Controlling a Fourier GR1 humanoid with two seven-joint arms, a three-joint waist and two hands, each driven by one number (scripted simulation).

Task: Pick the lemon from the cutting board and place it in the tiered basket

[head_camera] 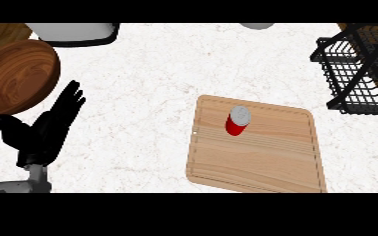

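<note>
No lemon is seen; a red can [237, 121] stands on the cutting board [258, 155], the tiered basket [348, 75] at two o'clock, left hand [55, 122] resting spread, uninvolved.

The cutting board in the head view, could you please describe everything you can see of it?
The cutting board is a light wooden rectangle with rounded corners, visible grain and a shallow groove running just inside its rim. It lies flat on the white speckled counter, turned slightly askew, toward the lower right of the view. A red can with a grey lid stands upright on its upper left part. No lemon shows on it. Neither hand touches it; the black wire basket sits apart, beyond its far right corner.
</note>
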